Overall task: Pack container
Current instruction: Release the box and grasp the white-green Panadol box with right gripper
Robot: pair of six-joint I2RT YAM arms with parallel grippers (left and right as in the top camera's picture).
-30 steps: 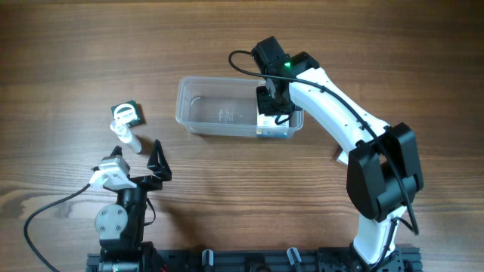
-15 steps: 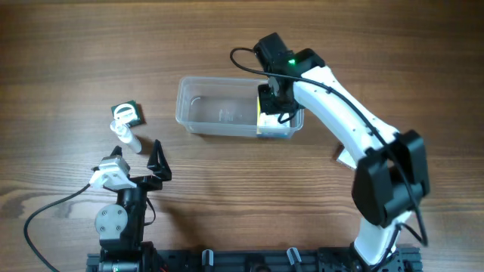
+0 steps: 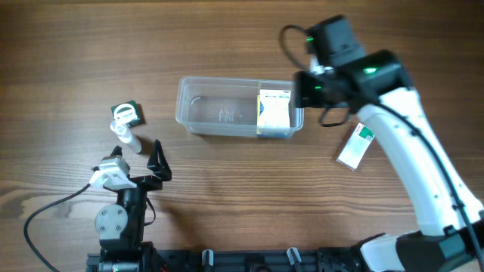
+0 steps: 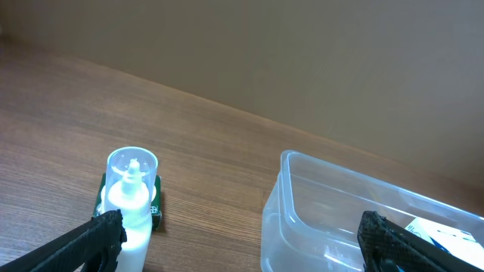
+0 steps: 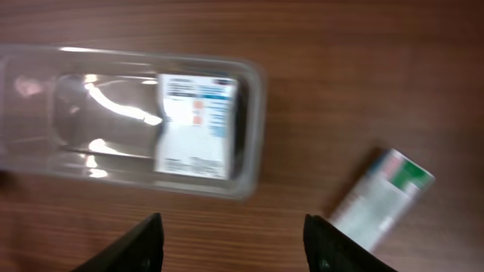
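Note:
The container (image 3: 219, 106) is a clear plastic tub in the middle of the table. A white and yellow box (image 3: 274, 110) lies flat in its right end. My right gripper (image 3: 311, 92) hovers just past that end, open and empty; in its wrist view the gripper (image 5: 234, 249) is over bare wood below the container (image 5: 253, 113) and the box (image 5: 197, 125). My left gripper (image 3: 136, 157) rests open near the front left. Its wrist view shows the gripper (image 4: 242, 245) wide apart, a white bottle (image 4: 130, 196) at the left finger and the container (image 4: 363, 219) on the right.
A white box with a green end (image 3: 355, 145) lies on the table right of the tub, also seen as the box (image 5: 382, 196) in the right wrist view. A small green box (image 3: 126, 113) and the white bottle (image 3: 123, 134) stand at the left.
My right gripper has let go of the white and yellow box inside the tub, opened, and drawn up and to the right out of it. The left arm has not moved.

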